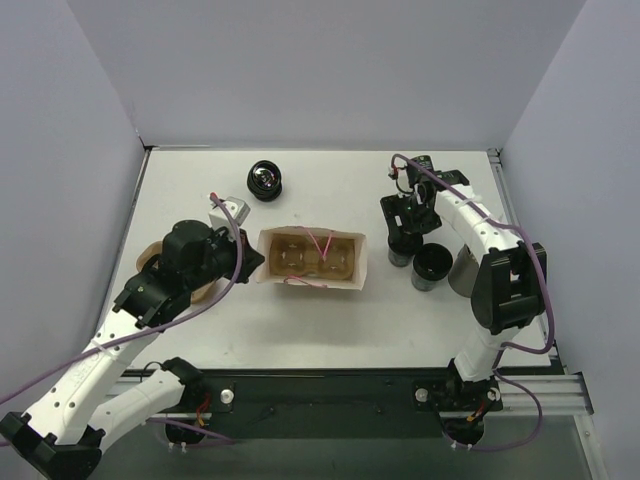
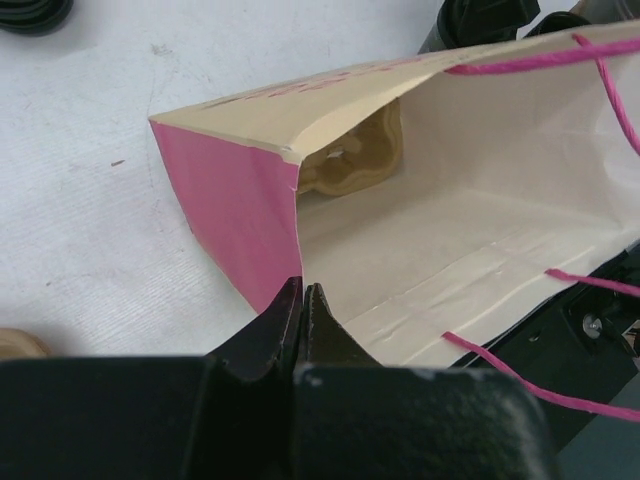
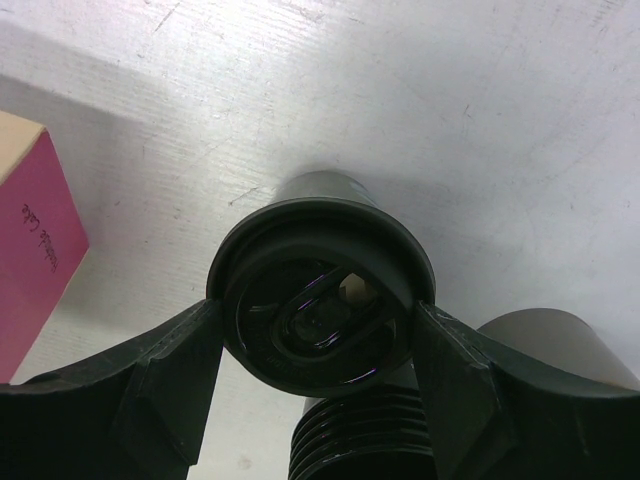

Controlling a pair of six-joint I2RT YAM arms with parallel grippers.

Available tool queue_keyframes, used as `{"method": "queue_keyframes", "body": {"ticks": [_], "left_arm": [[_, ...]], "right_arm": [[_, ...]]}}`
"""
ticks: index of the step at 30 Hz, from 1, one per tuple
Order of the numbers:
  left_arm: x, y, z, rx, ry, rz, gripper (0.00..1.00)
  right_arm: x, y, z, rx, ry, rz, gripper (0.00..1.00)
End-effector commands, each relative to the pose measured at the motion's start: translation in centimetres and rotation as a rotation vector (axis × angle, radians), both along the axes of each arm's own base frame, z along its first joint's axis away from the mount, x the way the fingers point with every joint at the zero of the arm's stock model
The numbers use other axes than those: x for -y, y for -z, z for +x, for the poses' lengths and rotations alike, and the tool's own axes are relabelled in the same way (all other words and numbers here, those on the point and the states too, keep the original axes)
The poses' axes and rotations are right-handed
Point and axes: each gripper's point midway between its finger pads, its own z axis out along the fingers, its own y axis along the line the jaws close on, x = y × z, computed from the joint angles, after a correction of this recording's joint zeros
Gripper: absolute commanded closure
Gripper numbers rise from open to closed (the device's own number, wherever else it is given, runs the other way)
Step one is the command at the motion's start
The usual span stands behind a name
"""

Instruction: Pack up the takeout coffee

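The pink paper bag [image 1: 310, 260] lies open in the middle of the table, with a tan cardboard cup carrier [image 2: 350, 160] inside. My left gripper [image 2: 301, 290] is shut on the rim at the bag's left corner [image 2: 235, 205]. My right gripper [image 3: 318, 330] is closed on the black lid of a takeout coffee cup [image 3: 320, 300], to the right of the bag [image 1: 400, 248]. Both fingers [image 3: 170, 370] touch the lid's rim. A second coffee cup [image 1: 265, 181] stands at the back, beyond the bag.
A short ribbed black stack [image 1: 431, 268] and a taller grey cup [image 1: 463, 272] stand just right of the held cup; both show in the right wrist view, the stack [image 3: 350, 440] and the grey cup [image 3: 555, 340]. A tan cardboard piece [image 1: 150, 258] lies under my left arm.
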Motion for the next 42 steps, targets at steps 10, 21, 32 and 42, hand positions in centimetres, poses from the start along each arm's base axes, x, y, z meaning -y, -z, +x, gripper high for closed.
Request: {"method": "queue_keyframes", "body": {"ticks": [10,21,32,42], "left_arm": [[0.2,-3.4,1.8,0.034,-0.05,-0.047,1.0],[0.5,-3.1,3.9,-0.001,-0.071,-0.01,1.0],[1.3,-5.0,4.3,0.047,-0.063,-0.089,1.0],[1.4,-5.4,4.3,0.039,-0.06,-0.093,1.0]], "right_arm": [[-2.1,-8.7,3.1,0.214,0.0,0.107,0.56],[-6.2,-24.1,-2.6,0.578,-0.105,0.271,0.59],[-10.6,-34.9,-14.0,0.844,-0.54,0.545,0.62],[-10.6,-32.3,-18.9,0.751,-0.667,0.618,0.62]]}}
